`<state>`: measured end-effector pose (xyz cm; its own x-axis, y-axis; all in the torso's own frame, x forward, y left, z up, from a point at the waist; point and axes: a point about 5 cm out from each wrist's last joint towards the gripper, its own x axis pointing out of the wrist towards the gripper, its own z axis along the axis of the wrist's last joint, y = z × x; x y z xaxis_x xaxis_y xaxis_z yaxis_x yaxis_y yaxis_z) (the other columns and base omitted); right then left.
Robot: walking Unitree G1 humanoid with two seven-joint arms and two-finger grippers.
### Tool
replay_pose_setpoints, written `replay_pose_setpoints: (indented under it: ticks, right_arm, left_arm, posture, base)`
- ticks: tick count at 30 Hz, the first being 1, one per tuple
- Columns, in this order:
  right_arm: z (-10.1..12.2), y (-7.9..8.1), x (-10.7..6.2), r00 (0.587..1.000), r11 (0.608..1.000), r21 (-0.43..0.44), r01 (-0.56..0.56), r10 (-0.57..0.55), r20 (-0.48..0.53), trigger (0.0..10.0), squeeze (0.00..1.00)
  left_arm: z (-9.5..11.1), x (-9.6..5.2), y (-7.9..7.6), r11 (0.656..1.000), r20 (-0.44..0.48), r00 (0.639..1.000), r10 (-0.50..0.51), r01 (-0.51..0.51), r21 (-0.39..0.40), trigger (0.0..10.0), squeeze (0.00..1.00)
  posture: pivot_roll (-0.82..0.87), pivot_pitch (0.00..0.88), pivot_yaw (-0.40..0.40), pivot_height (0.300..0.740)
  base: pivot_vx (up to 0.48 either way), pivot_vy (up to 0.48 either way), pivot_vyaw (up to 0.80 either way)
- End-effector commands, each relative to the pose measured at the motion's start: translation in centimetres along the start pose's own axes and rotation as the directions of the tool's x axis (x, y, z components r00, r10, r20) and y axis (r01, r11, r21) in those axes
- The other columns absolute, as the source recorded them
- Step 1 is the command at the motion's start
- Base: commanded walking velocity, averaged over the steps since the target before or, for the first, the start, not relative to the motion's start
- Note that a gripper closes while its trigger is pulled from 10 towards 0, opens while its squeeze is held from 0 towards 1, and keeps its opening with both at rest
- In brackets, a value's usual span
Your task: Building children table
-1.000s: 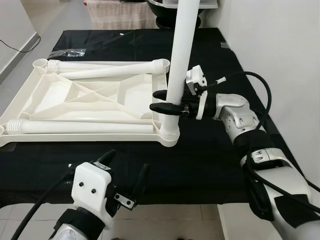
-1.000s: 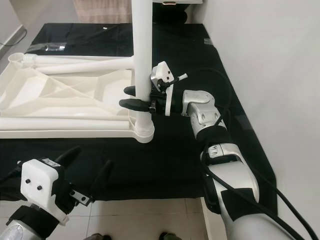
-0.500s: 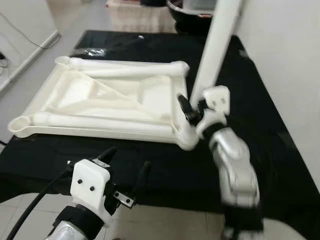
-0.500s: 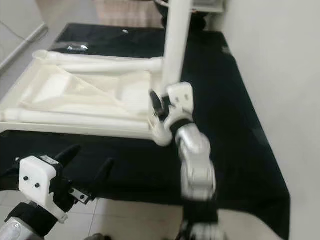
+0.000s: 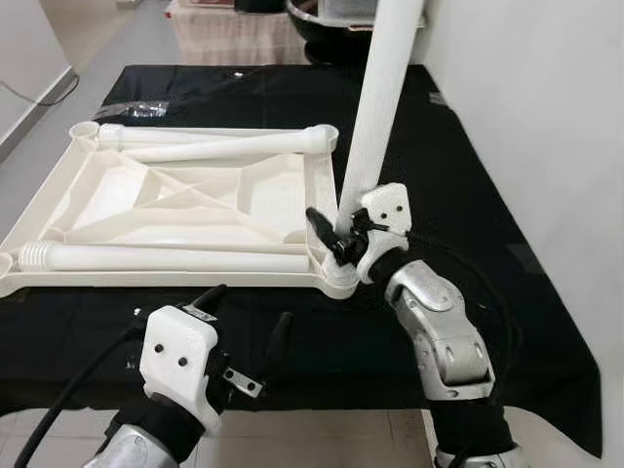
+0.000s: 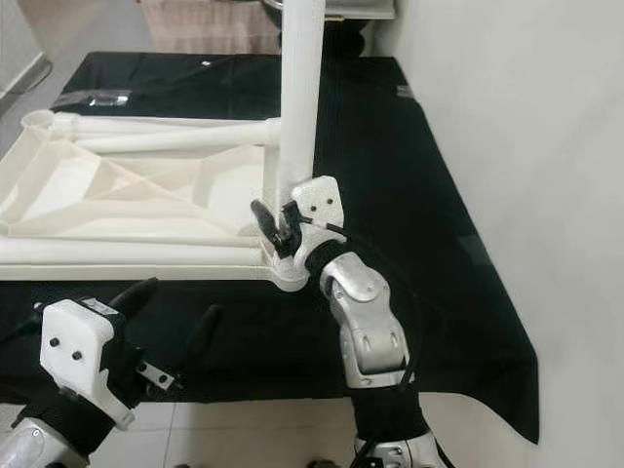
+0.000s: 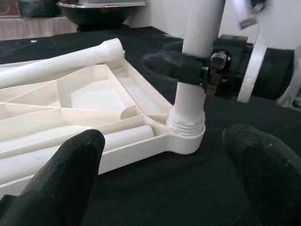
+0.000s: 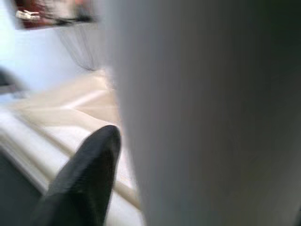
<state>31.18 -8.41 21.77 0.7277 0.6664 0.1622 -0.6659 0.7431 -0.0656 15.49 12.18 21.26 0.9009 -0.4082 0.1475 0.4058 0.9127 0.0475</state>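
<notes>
The white tabletop (image 5: pixel 263 195) lies upside down on a black cloth. A white leg (image 5: pixel 375 107) stands in its near right corner socket (image 5: pixel 336 278), leaning slightly right. My right gripper (image 5: pixel 336 239) is open around this leg just above the socket, its forearm coming in from the near side; its black finger (image 7: pixel 162 63) stands beside the leg. Three more legs lie in the tabletop, two along the far edge (image 5: pixel 214 141) and one along the near edge (image 5: pixel 166 258). My left gripper (image 5: pixel 249 312) hangs open in front of the table's near edge, holding nothing.
The black cloth (image 5: pixel 458 146) runs on to the right of the tabletop, up to a white wall (image 5: pixel 536 97). A black bowl (image 5: pixel 331 29) sits at the far end, and a clear plastic bag (image 5: pixel 132 107) lies at the far left. Tiled floor (image 5: pixel 322 439) lies below the near edge.
My right forearm has swung from the right of the upright leg round to its near side, the gripper open around it. The camera shifted. The left gripper has stayed put.
</notes>
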Motion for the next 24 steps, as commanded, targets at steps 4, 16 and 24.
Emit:
replay_pose_setpoints:
  ticks: [4,16,24]
  right_arm:
    - [0.3,-0.2,-0.1,0.975,0.973,-0.052,-0.224,0.224,-0.004,10.0,1.0]
    - [2.2,-4.9,2.2,0.9,0.9,-0.01,-0.436,0.436,-0.01,10.0,0.0]
    - [3.5,-5.2,3.7,0.788,0.788,-0.002,-0.615,0.615,-0.024,10.0,0.0]
  left_arm:
    - [-0.4,0.0,-0.1,1.0,-0.029,1.0,0.001,-0.001,-0.017,10.0,0.0]
    - [-0.3,-0.2,-0.2,1.0,-0.032,0.999,0.01,-0.011,-0.017,10.0,0.0]
    - [-0.5,-0.4,-0.2,1.0,-0.039,0.999,0.018,-0.018,-0.017,10.0,0.0]
  posture:
    - [0.13,0.164,-0.047,0.74]
    - [0.16,0.188,-0.055,0.74]
    - [0.18,0.208,-0.054,0.74]
  base:
    - [0.0,0.0,0.0]
    - [0.0,0.0,0.0]
    - [0.0,0.0,0.0]
